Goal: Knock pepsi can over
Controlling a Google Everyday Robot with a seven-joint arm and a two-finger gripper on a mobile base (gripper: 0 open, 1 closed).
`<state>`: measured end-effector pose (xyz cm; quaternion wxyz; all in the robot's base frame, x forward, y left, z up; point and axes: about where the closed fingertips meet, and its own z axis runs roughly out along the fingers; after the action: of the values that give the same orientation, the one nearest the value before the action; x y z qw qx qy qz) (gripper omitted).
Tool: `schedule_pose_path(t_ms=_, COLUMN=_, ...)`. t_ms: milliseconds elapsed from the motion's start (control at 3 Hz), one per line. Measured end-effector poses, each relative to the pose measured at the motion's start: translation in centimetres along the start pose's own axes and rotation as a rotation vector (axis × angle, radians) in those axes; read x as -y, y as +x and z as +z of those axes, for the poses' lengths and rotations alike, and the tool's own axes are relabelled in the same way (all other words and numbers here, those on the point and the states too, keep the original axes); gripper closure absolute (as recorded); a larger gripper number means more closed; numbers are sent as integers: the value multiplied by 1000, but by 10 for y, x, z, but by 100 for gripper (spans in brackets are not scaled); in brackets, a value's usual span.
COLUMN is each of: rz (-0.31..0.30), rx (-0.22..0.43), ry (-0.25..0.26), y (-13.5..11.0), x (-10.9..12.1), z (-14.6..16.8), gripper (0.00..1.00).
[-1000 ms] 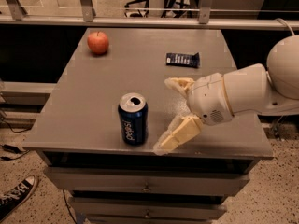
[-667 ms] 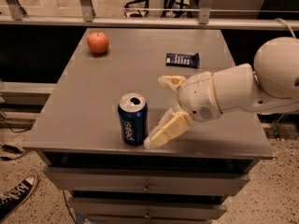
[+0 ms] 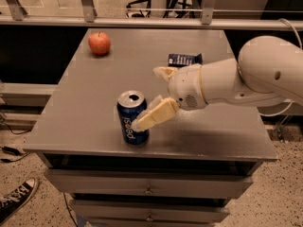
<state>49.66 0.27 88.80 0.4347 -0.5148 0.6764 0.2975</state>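
Note:
The pepsi can (image 3: 129, 119), dark blue with a silver top, leans slightly back and to the left near the front edge of the grey table (image 3: 85, 103). My gripper (image 3: 147, 98) reaches in from the right on a white arm (image 3: 246, 79) and is open. Its lower cream finger (image 3: 158, 113) lies against the can's right side, its tip overlapping the can's body. The upper finger (image 3: 163, 72) points left, behind and to the right of the can.
A red apple (image 3: 99, 43) sits at the table's back left. A flat dark blue snack wrapper (image 3: 184, 59) lies at the back right, behind the gripper. Drawers (image 3: 147, 188) are under the tabletop. A shoe (image 3: 16, 205) is on the floor at the lower left.
The gripper has moved left towards the can; its lower finger now overlaps the can's right side. The can has begun to tip back and to the left.

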Motion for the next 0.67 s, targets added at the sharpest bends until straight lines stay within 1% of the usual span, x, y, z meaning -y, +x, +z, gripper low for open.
schedule_pose_path(t_ms=333, rz=17, rx=11, ry=29, y=-15, x=16, z=7, gripper=0)
schedule_pose_path(t_ms=667, rz=28, rx=13, ry=85, y=-32, x=43, z=7, gripper=0)
